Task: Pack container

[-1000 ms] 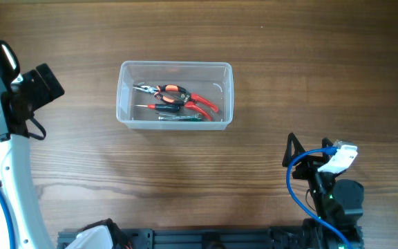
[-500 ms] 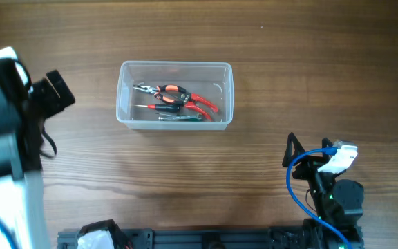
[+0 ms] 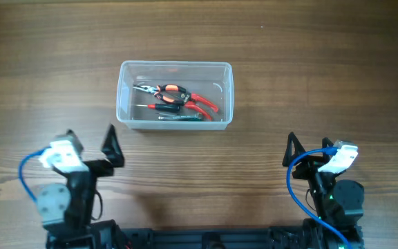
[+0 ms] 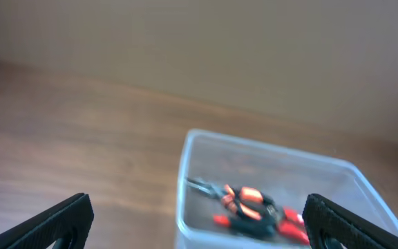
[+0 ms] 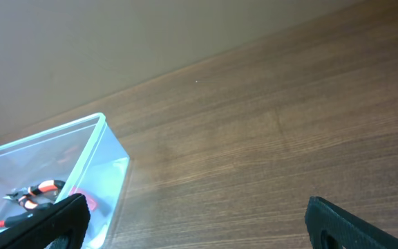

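Our left gripper (image 4: 197, 207) and right gripper (image 5: 197, 206) hang spread wide and empty by the table's (image 3: 206, 173) near edge, well apart from the container (image 3: 175, 67) mid-table holding pliers (image 3: 178, 97) and other small tools, so we judge packing finished, needing only rest.

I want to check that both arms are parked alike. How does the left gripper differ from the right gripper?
The left gripper sits front-left of the container, the right gripper front-right. The left gripper sees the container at its view's lower right; the right gripper sees it only at its view's left edge. The left wrist picture is blurred, the right one sharp. Both are open, empty and apart from the container.
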You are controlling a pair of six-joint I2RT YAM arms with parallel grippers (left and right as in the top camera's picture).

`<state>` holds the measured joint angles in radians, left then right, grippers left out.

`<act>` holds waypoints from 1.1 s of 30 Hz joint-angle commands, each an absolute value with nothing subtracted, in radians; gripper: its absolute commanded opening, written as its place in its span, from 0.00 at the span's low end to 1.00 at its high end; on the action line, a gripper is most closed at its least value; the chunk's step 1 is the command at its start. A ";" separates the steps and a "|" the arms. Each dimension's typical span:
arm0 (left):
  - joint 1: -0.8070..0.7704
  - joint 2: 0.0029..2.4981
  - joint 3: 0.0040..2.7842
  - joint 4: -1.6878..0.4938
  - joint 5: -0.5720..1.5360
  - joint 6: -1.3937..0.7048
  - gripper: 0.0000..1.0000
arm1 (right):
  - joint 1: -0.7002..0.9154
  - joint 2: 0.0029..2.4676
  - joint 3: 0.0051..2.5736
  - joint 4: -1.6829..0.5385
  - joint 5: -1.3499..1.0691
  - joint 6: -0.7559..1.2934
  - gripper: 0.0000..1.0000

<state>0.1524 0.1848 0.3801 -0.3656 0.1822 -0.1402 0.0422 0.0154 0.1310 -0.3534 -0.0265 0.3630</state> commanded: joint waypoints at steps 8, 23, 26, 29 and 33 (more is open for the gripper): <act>0.041 0.057 0.205 -0.351 0.195 -0.142 1.00 | 0.038 0.002 0.124 -0.348 -0.043 0.373 1.00; 0.036 0.003 0.108 -0.355 0.163 -0.142 1.00 | 0.038 0.002 0.124 -0.348 -0.043 0.373 1.00; 0.036 0.005 0.108 -0.355 0.163 -0.142 1.00 | 0.038 0.003 0.124 -0.348 -0.043 0.373 1.00; 0.036 0.005 0.108 -0.355 0.163 -0.143 1.00 | 0.038 0.002 0.124 -0.348 -0.043 0.373 1.00; 0.036 0.005 0.108 -0.355 0.163 -0.142 1.00 | 0.038 0.002 0.124 -0.348 -0.043 0.373 1.00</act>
<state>0.0410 0.0154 0.1192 -0.3576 0.1692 -0.1406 0.0422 0.0154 0.1310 -0.3534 -0.0265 0.3630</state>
